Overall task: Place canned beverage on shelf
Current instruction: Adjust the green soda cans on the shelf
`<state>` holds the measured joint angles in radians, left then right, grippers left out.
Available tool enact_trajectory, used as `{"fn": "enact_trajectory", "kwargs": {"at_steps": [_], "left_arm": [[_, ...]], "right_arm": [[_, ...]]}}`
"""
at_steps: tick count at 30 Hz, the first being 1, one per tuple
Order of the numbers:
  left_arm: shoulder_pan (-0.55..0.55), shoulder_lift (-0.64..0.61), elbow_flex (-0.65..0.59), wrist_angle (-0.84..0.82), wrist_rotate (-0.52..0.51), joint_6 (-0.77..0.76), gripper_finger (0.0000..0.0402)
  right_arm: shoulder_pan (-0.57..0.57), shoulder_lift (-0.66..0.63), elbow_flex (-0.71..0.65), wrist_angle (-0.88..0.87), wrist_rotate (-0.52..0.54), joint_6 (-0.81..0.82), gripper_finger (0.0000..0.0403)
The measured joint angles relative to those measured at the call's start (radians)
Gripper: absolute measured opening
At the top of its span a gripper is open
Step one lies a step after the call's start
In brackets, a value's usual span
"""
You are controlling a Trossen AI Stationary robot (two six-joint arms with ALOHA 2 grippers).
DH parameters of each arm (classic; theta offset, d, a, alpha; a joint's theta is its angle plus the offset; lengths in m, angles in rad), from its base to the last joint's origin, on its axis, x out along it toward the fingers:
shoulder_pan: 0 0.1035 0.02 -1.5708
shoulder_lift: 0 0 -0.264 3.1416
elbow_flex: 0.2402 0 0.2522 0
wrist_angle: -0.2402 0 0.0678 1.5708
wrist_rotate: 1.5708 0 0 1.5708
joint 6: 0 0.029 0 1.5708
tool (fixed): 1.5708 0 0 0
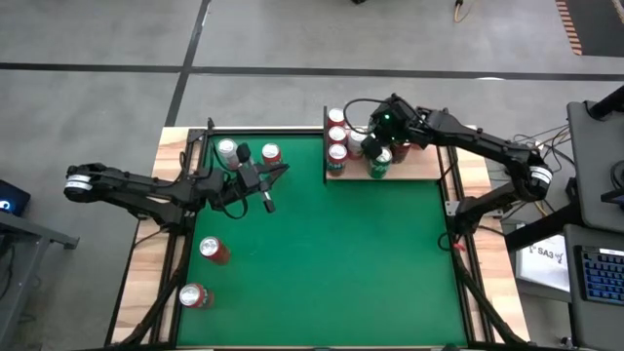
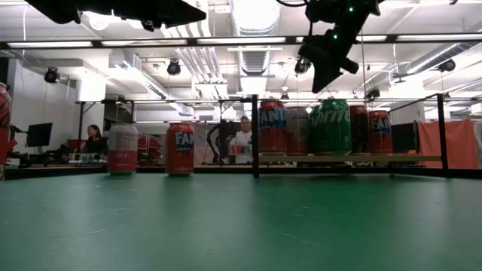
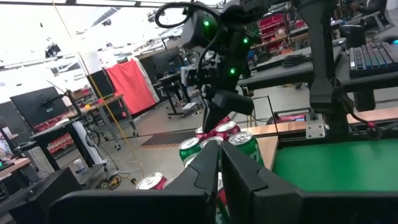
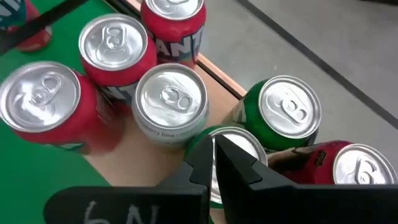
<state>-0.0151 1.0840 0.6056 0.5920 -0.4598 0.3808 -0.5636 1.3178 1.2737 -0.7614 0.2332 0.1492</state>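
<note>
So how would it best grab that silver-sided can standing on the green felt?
The silver-sided can stands upright, so I'd likely grip its round body across the middle, fingers on opposite sides, coming down from above. The red can beside it stands apart, leaving room.

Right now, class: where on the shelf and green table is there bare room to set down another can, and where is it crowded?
The shelf is bare at its end toward the right arm's base. It is crowded at the opposite end, where cans cluster under the shut right hand. The green table is open across its middle and near edge. Two cans stand by the left border, and two more beside the shut left hand.
</note>
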Motion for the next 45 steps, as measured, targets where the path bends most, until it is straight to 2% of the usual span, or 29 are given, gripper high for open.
{"fn": "enact_trajectory", "kwargs": {"at_steps": [16, 45], "left_arm": [[-0.002, 0.000, 0.008, -0.007, 0.000, 0.003, 0.0001], [-0.004, -0.006, 0.018, -0.025, 0.000, -0.001, 0.0001]], "right_arm": [[0.000, 0.000, -0.106, 0.088, 0.007, 0.008, 0.0009], [0.000, -0.001, -0.104, 0.056, 0.040, 0.022, 0.0009]]}}
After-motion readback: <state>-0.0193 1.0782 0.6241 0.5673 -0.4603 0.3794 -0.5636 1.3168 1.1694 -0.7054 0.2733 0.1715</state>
